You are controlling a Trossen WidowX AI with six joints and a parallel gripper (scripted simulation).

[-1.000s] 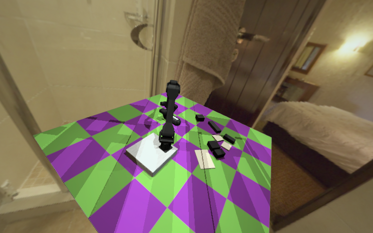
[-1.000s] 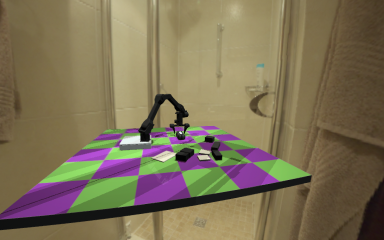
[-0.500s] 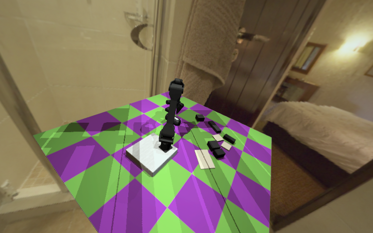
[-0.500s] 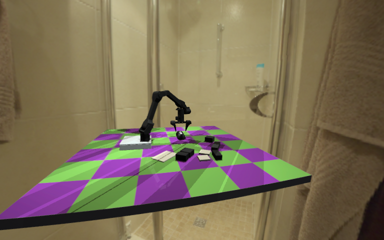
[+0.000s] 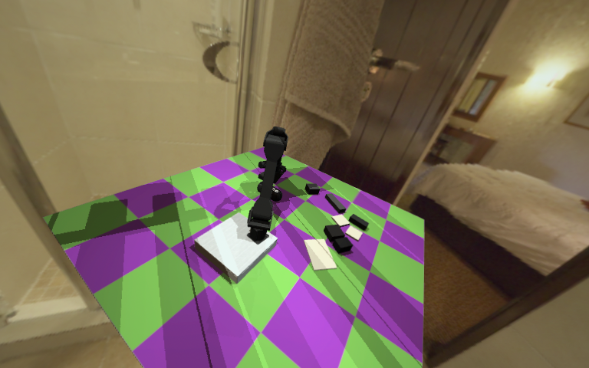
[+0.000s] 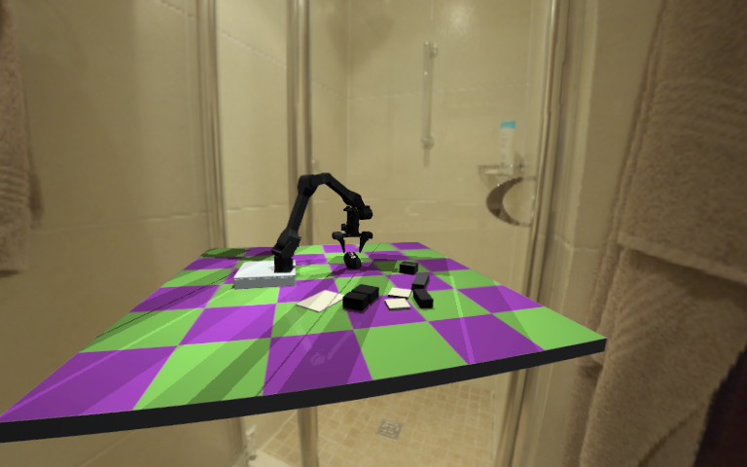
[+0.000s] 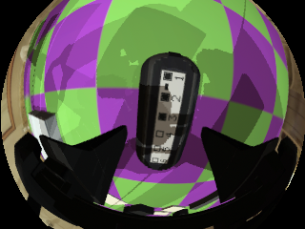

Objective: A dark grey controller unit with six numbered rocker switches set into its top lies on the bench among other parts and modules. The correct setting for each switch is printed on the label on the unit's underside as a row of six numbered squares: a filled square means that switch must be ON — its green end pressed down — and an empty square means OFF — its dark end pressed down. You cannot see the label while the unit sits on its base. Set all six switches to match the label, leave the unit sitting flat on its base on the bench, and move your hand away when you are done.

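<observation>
The dark controller unit (image 5: 272, 192) (image 6: 351, 261) (image 7: 146, 105) lies on the checkered bench with its label side up, facing the wrist camera. Its rocker switches are out of sight. On the white label (image 7: 178, 107), squares 1, 2 and 3 look filled, and 4, 5 and 6 look empty; a small dark mark sits between 1 and 2. My gripper (image 6: 352, 251) (image 7: 165, 131) is open and empty, pointing down just above the unit. In the wrist view its fingertips stand on either side of the unit's lower half, with gaps. In the top view the arm partly hides the gripper.
A white base slab (image 5: 225, 251) (image 6: 264, 280) carries the arm. A small black block (image 5: 312, 188) (image 6: 409, 268) and a long black bar (image 5: 334, 202) lie to the right of the unit. Nearer are a touching black pair (image 5: 333, 232) (image 6: 360, 297) and a large cream card (image 5: 320, 254) (image 6: 320, 301).
</observation>
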